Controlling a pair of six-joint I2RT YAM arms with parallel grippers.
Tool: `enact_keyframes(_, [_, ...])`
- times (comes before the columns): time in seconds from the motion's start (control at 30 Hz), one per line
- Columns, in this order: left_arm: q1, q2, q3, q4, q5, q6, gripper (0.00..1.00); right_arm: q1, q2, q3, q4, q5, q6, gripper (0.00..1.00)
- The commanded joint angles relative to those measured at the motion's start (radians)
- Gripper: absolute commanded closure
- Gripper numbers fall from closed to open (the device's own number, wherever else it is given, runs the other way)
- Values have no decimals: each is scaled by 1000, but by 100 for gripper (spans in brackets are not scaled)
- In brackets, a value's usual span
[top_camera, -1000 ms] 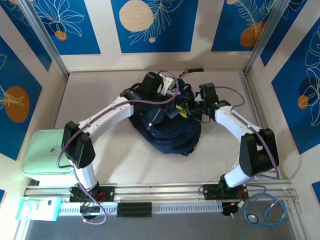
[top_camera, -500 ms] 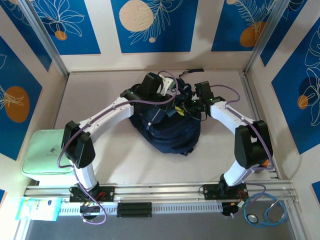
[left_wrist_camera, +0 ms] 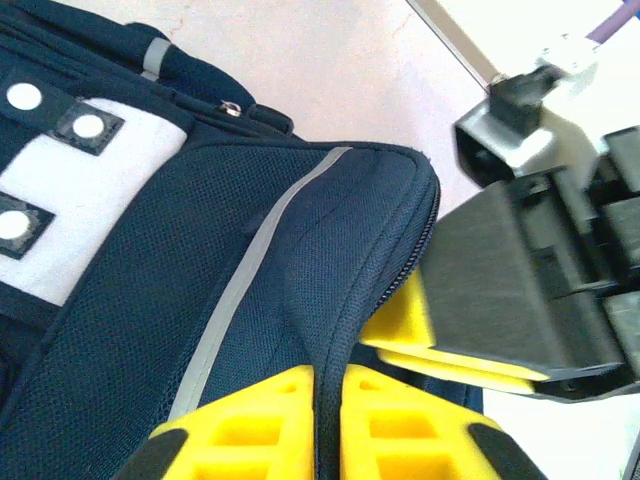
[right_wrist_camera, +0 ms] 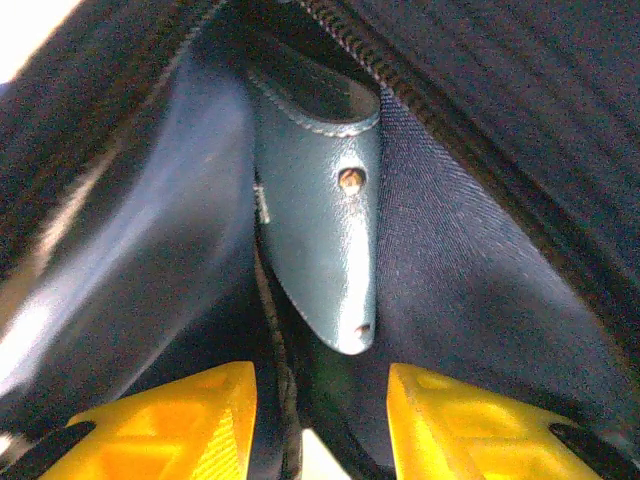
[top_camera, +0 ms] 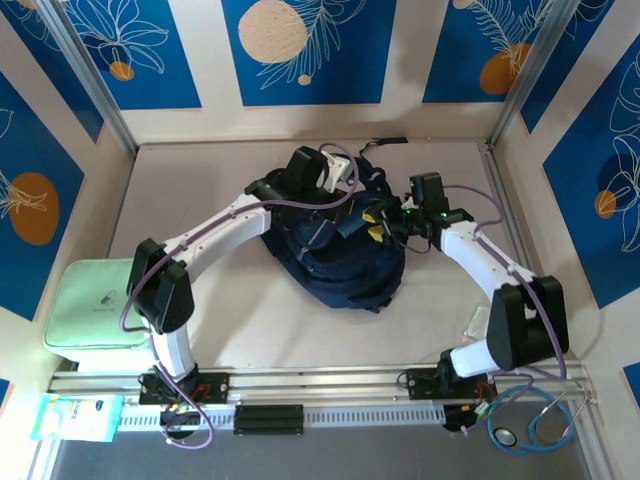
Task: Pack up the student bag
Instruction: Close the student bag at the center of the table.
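The student bag point(top_camera: 335, 265) is gripped at its far edge, mid-table
It is laid on the table point(top_camera: 200, 200) between both arms. A fold of navy fabric beside the zip is pinched by the closed left gripper point(left_wrist_camera: 328, 400). The right gripper point(right_wrist_camera: 320, 400) is set inside the opening, jaws parted, a blue-grey flap point(right_wrist_camera: 325, 230) just ahead
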Motion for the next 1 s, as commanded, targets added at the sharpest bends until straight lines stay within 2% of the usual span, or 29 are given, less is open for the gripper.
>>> enact_keyframes(0.0, [13, 8, -11, 41, 25, -16, 83, -29, -78, -54, -31, -13, -18, 57])
enact_keyframes(0.13, [13, -10, -55, 48, 101, -6, 67, -92, -170, -115, -65, 12, -90, 55])
enact_keyframes(0.2, [12, -33, -96, 59, 143, 2, 52, -125, -217, -139, -109, 55, -122, 54])
enact_keyframes(0.3, [16, -86, -177, 76, 188, 23, 36, -168, -270, -162, -151, 96, -168, 52])
enact_keyframes(0.4, [36, -154, -283, 95, 192, 23, 28, -179, -308, -181, -167, 121, -230, 48])
enact_keyframes(0.53, [97, -255, -440, 139, 150, -55, 27, -178, -330, -214, -148, 107, -275, 41])
enact_keyframes(0.67, [185, -312, -560, 145, 69, -223, 30, -154, -293, -215, -103, 32, -308, 39])
enact_keyframes(0.8, [225, -310, -635, 205, 61, -357, 40, -104, -251, -191, -79, 24, -322, 39])
enact_keyframes(0.97, [227, -244, -629, 245, 53, -450, 54, -81, -214, -173, -53, 5, -323, 39])
